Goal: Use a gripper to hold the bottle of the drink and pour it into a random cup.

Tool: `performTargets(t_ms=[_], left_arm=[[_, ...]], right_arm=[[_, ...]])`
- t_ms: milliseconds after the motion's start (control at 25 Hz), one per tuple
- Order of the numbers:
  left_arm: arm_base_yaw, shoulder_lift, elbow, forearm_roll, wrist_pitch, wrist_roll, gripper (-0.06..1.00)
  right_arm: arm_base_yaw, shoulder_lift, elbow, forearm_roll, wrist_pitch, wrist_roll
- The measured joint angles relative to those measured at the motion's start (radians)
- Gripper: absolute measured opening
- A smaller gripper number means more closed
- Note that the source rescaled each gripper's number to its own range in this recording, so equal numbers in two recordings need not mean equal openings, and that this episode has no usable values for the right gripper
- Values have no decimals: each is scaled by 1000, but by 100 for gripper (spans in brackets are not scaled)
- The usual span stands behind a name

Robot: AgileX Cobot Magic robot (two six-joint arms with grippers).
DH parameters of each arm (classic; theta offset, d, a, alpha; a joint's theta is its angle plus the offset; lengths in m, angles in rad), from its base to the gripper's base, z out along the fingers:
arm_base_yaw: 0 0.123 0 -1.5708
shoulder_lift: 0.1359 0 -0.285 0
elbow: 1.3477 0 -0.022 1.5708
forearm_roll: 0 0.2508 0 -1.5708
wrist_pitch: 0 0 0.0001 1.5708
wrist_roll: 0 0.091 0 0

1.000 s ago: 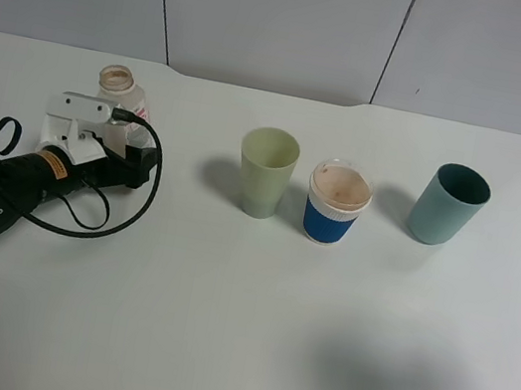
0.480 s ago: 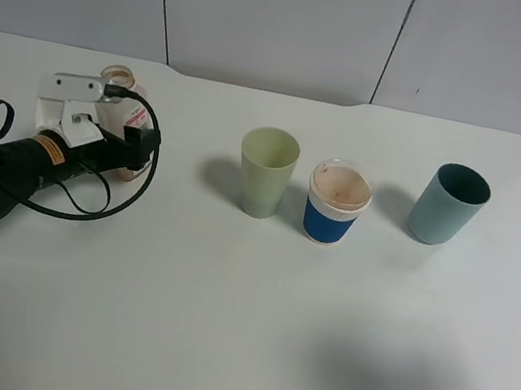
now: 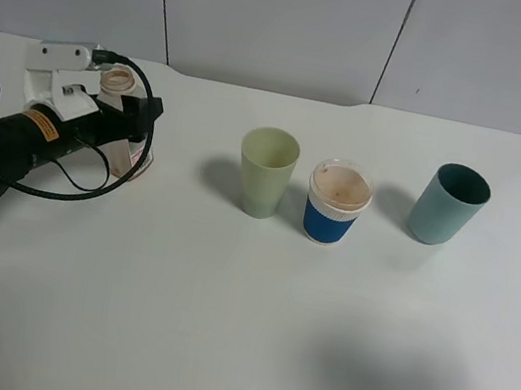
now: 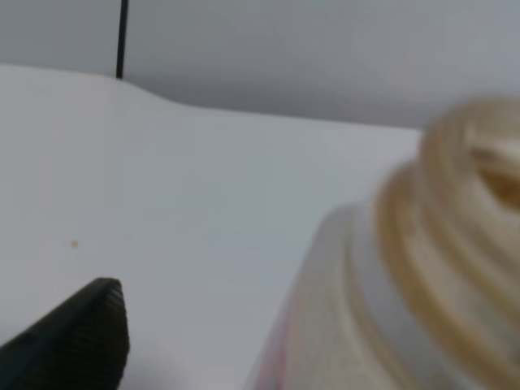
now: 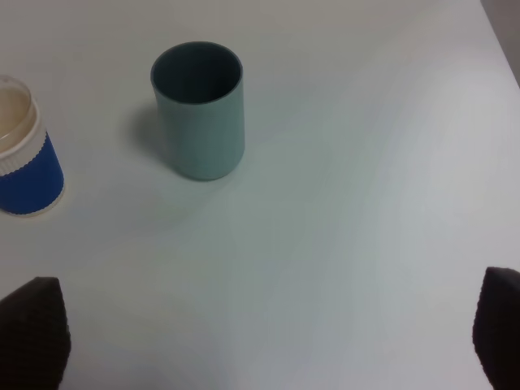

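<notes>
The bottle [image 3: 117, 82] stands at the far left of the table, whitish with a tan-rimmed mouth and a red-and-white label. My left gripper [image 3: 123, 125] reaches around its body from the left. In the left wrist view the bottle's neck [image 4: 406, 268] fills the right side, very close and blurred. One black fingertip [image 4: 81, 337] shows with a gap to the bottle, and the other is hidden. The pale yellow-green cup [image 3: 267, 171] stands upright mid-table, right of the bottle. My right gripper [image 5: 264, 341] is open and empty, outside the exterior view. No drink shows.
A white cup with a blue band [image 3: 337, 203] stands just right of the yellow-green cup, and a teal tumbler [image 3: 449, 203] further right. Both show in the right wrist view, the teal tumbler [image 5: 199, 110] and the blue-band cup [image 5: 24, 162]. A black cable [image 3: 90, 187] loops beside the left arm.
My left arm has risen, bringing its gripper up around the bottle. The bottle and the cups have stayed in place.
</notes>
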Motion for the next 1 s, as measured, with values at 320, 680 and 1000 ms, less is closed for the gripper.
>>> performTargets(t_ms=[320, 680, 1000], left_arm=[[0, -91, 1, -5, 1, -6, 82], [5, -223, 2, -24, 1, -6, 82], [5, -368, 4, -45, 1, -11, 93]], right_arm=[[0, 0, 0, 0, 0, 0], [0, 0, 0, 0, 0, 0], [0, 0, 0, 0, 0, 0]])
